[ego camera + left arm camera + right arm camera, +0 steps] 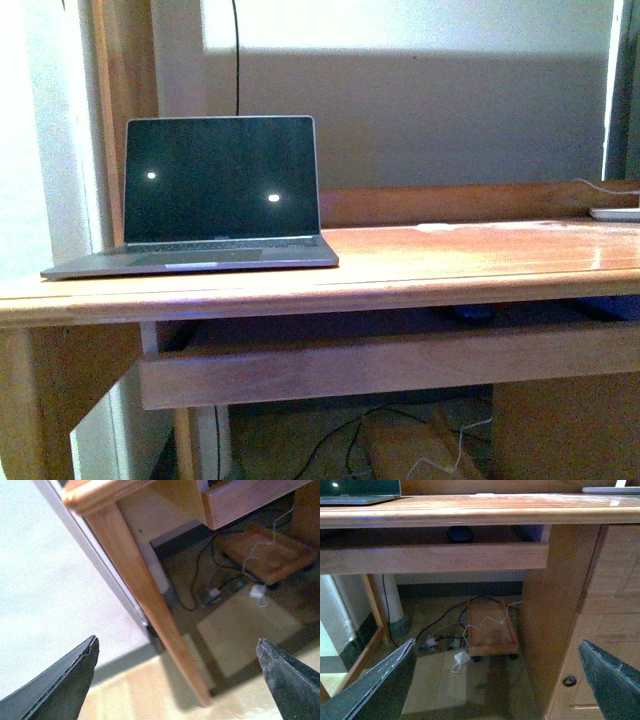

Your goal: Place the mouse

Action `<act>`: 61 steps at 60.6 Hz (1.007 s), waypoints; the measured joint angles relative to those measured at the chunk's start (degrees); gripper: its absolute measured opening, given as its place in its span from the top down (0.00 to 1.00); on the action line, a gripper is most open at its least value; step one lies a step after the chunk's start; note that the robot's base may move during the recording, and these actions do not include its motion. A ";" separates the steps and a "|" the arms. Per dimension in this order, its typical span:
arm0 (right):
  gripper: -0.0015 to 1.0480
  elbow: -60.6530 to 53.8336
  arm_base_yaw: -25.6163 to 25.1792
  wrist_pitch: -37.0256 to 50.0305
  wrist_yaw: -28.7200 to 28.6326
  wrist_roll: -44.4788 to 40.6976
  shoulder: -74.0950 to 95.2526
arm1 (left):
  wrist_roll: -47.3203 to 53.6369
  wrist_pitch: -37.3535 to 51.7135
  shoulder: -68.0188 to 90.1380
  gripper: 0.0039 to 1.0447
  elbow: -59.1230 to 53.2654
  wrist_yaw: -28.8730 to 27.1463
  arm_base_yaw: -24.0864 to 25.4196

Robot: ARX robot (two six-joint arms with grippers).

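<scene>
Both claws hang low in front of the desk, and both are empty. The left claw (176, 641) has its fingers spread wide above the floor by the desk's left leg (145, 595). The right claw (496, 642) is spread just as wide, facing the kneehole.

Beyond them, on the floor under the desk, lie a tangle of cables (442, 639) and a low wooden board on castors (490, 630). Higher and farther in, the mouse (460, 534) sits on the pull-out shelf (435, 557), in the dark slot between the shelf's front rail and the underside of the desktop (470, 510) (the front view shows it only as a dark lump right of centre). At the far left of the desktop stands an open laptop (220, 180), well apart from the mouse.

That slot looks tight, so a claw reaching in could knock against the rail or the desktop edge. Fingers closing on the smooth dome might also squirt the mouse deeper into the shelf, out of reach.
</scene>
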 joint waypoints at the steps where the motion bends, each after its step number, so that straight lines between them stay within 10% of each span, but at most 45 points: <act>1: 0.07 0.00 0.00 0.00 0.00 0.00 0.00 | 3.74 3.28 3.10 0.07 0.66 1.14 0.17; 10: 0.07 0.00 0.00 0.00 0.00 0.00 0.00 | 24.24 22.05 20.98 0.07 5.29 10.80 -0.76; 26: 0.07 0.00 0.00 0.00 0.00 0.00 0.00 | 43.01 29.75 36.94 0.07 16.35 14.43 -5.51; 61: 0.07 0.00 0.00 0.00 0.00 0.00 0.00 | 48.06 32.59 58.45 0.07 37.35 15.52 -11.91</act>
